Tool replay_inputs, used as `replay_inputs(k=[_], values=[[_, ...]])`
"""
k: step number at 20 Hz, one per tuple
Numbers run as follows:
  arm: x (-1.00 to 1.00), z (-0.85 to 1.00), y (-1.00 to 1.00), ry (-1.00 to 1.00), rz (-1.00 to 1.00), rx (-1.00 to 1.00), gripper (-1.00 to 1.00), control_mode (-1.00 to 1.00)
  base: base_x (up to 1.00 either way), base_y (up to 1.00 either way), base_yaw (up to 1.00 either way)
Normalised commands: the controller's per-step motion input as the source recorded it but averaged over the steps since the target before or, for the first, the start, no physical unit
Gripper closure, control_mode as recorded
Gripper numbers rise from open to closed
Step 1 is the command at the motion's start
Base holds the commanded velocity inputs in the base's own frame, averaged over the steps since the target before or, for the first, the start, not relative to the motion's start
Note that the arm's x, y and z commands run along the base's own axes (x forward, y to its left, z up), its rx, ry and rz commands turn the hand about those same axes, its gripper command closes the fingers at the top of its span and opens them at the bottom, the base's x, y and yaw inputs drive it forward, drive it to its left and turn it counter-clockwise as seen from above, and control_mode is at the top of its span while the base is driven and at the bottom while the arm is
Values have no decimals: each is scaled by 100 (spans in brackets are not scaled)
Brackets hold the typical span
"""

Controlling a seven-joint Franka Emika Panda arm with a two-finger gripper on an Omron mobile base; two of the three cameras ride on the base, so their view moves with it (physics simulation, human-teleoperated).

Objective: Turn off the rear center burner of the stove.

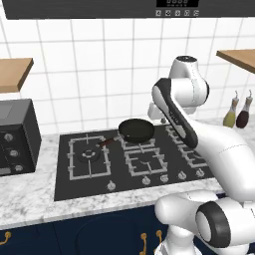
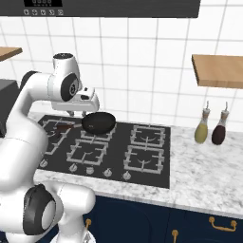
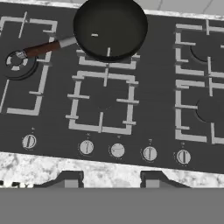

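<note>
1. The stove has a flat black glass top with a smooth, faintly glossy look.
2. Its grates are matt grey metal; the knobs are small, silvery and shiny.
3. The frying pan is dark and smooth inside, with a reddish-brown, wood-like handle joined by a grey metal neck.
4. The worktop is white marble-like stone with grey veining.
5. The wall tiles are plain white and smooth.
6. The shelf is light brown wood, matt.
7. The 2 bottles look glossy, like glass.
8. The cabinet fronts are dark blue with brass-coloured handles.
</note>
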Motion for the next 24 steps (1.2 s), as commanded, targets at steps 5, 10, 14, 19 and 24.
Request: replay_inputs(k=[5,10,14,19,24], values=[[-26,-13,-11,1,-4,3,-100,-100,0,0,0],[-23,-75,-35,18,-35,9,-100,-100,0,0,0],[-12,-81,-14,19,-48,11,-100,-100,0,0,0],[0,-84,0,30,-41,7,-100,-100,0,0,0],[23,-80,0,31,-24,0,-100,-100,0,0,0]])
